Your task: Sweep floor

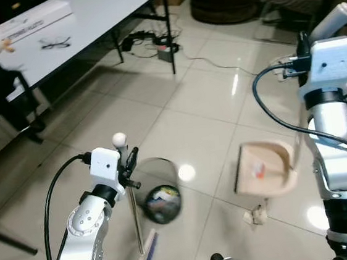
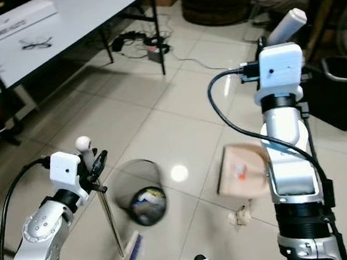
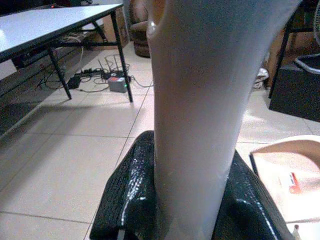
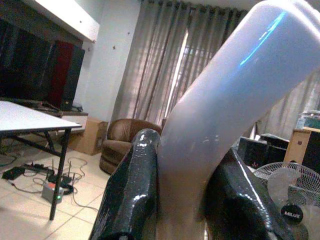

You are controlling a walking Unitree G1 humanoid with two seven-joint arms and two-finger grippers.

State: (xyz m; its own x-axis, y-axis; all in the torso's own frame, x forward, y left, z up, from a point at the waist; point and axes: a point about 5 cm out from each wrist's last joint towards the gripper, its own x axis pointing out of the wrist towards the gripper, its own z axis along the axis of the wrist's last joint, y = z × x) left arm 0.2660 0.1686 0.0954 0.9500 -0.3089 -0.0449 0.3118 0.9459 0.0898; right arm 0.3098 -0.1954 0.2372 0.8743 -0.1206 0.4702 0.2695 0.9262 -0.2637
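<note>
A broom (image 1: 138,233) is held upright in the left gripper (image 1: 127,166), whose jaws are clamped on its thick pale handle just below the white ball at the top; the handle is seen between the two black fingers (image 3: 127,200) in the left wrist view. The broom's head (image 1: 146,257) rests on the tiled floor (image 1: 190,109) close in front of the robot. A long-handled dustpan (image 1: 266,169) is carried by the right gripper (image 1: 304,45), the jaws closed around its pale grey handle (image 4: 220,125), so that the beige pan hangs low over the tiles to the right. A small piece of crumpled litter (image 1: 256,216) lies on the floor just below the pan's mouth, and a dark round bin (image 1: 160,196) holding some rubbish lies between broom and pan. The step in hand is judged to be the gathering of litter into the pan, both tools being already grasped. For the next move, the pan's lip would need to be set flat on the tiles beside the litter, and the broom head brought across behind it and drawn towards the pan, with the bin avoided. A white worktop (image 1: 93,17) stands well apart at the far left.
</note>
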